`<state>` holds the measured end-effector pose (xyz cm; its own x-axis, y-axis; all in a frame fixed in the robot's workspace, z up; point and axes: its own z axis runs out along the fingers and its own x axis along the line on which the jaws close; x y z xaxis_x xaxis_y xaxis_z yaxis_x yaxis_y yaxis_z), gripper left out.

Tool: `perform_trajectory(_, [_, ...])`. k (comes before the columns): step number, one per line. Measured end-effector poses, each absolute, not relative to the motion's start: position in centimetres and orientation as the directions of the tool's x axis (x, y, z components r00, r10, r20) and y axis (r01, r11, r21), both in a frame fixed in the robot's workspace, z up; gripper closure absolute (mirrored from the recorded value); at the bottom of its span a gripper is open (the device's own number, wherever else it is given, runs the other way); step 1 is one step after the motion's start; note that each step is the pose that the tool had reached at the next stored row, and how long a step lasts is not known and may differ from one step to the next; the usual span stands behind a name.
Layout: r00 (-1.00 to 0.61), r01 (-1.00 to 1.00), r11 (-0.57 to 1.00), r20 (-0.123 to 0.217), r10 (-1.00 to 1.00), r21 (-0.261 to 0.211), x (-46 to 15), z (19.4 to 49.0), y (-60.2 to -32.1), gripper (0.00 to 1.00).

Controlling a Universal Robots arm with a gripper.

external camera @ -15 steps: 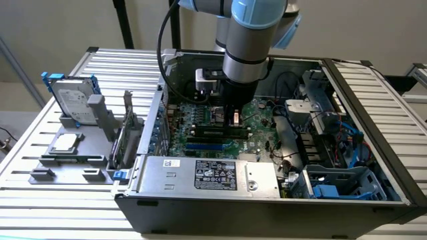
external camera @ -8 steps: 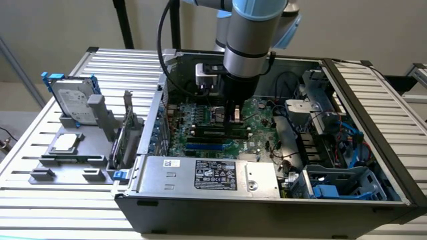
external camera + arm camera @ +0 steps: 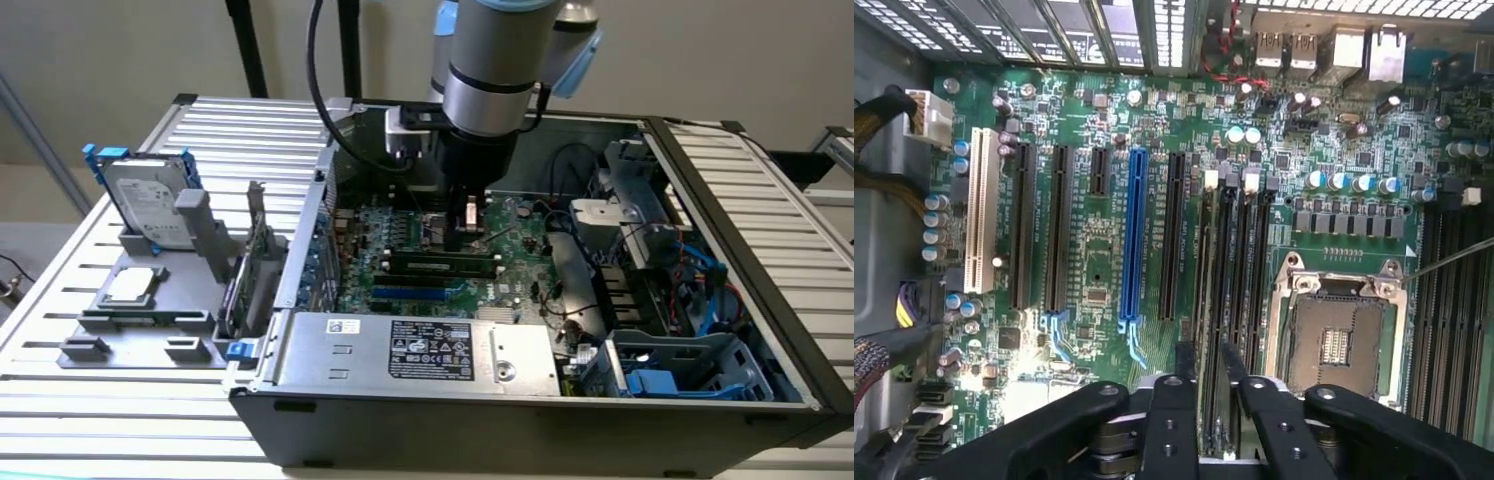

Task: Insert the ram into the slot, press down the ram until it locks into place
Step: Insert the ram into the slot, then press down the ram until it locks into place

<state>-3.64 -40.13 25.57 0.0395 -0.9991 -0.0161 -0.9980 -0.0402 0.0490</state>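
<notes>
Slatted metal table (image 3: 754, 190) carries an open case (image 3: 400, 425). Beside the socket (image 3: 1339, 345), the ram (image 3: 430, 266) stands in a slot (image 3: 1212, 230) under the gripper (image 3: 1208, 352); clamped or released, I cannot tell.

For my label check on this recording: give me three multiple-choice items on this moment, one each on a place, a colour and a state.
1. The pincer hangs over:
A the hard drive
B the memory slots
C the power supply

2. The long slot between the black expansion slots is:
A red
B blue
C yellow

3. The processor socket is:
A bare
B under a fan
C taped over

Answers:
1. B, the memory slots run right beneath it in the wrist view.
2. B, it is plainly blue.
3. A, its frame and contact field lie uncovered.
</notes>
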Motion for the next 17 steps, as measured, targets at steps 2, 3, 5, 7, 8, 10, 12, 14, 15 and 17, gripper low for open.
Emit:
perform_trajectory(2, [0.040, -0.998, -0.040, -0.016, -0.999, 0.049, -3.73, 25.64, -40.12, 0.87])
perform_trajectory(3, [0.040, -0.998, -0.040, -0.016, -0.999, 0.049, -3.76, 25.64, -40.12, 0.89])
perform_trajectory(5, [0.040, -0.998, -0.040, -0.016, -0.999, 0.049, -3.78, 25.65, -40.12, 0.89])
perform_trajectory(7, [0.040, -0.998, -0.040, -0.016, -0.999, 0.049, -3.78, 25.67, -40.13, 0.89])
perform_trajectory(8, [0.040, -0.998, -0.040, -0.016, -0.999, 0.049, -3.78, 25.71, -40.13, 0.89])
perform_trajectory(10, [0.040, -0.998, -0.040, -0.016, -0.999, 0.049, -3.78, 25.74, -40.13, 0.89])
perform_trajectory(12, [0.040, -0.998, -0.040, -0.016, -0.999, 0.049, -3.78, 25.76, -40.13, 0.89])
perform_trajectory(14, [0.040, -0.998, -0.040, -0.016, -0.999, 0.049, -3.78, 25.76, -40.13, 0.89])
perform_trajectory(15, [0.040, -0.998, -0.040, -0.016, -0.999, 0.049, -3.78, 25.76, -40.13, 0.89])
perform_trajectory(17, [0.040, -0.998, -0.040, -0.016, -0.999, 0.049, -3.78, 25.76, -40.13, 0.89])
